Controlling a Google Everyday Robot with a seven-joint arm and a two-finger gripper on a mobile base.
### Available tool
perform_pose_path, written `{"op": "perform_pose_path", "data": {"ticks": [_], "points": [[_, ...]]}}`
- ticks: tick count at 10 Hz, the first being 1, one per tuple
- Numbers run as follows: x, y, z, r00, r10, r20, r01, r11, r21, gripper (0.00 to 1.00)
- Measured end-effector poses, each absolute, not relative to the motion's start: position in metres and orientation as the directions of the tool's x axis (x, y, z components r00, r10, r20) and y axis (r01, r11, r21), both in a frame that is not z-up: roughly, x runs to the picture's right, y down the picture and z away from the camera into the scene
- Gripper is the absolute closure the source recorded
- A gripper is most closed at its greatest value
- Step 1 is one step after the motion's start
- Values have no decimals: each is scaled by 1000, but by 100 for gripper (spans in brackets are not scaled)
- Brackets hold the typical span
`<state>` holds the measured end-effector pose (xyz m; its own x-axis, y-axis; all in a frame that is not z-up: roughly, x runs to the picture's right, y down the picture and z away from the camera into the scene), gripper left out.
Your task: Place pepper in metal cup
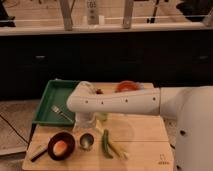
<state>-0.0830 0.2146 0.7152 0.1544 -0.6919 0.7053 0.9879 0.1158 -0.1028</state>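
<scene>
The dark green pepper (105,143) lies on the wooden table, just right of the small silver metal cup (86,141). The cup stands upright next to a black bowl with orange inside (61,146). My gripper (91,123) hangs from the white arm just above and behind the cup, close to the pepper's upper end. I see nothing held in it. A paler yellow-green piece (118,150) lies right of the pepper.
A green tray (51,100) with a fork (62,114) sits at the back left. An orange-red bowl (127,86) stands at the back, behind the arm. A dark stick (39,153) lies left of the black bowl. The table's front edge (100,169) is near.
</scene>
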Motion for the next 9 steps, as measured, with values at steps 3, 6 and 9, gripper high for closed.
{"op": "perform_pose_path", "data": {"ticks": [3,6,9], "points": [[-81,207,716,155,-690,707,988,118,-101,20],[-81,203,717,149,-688,710,989,115,-96,20],[-81,203,717,149,-688,710,989,115,-96,20]]}}
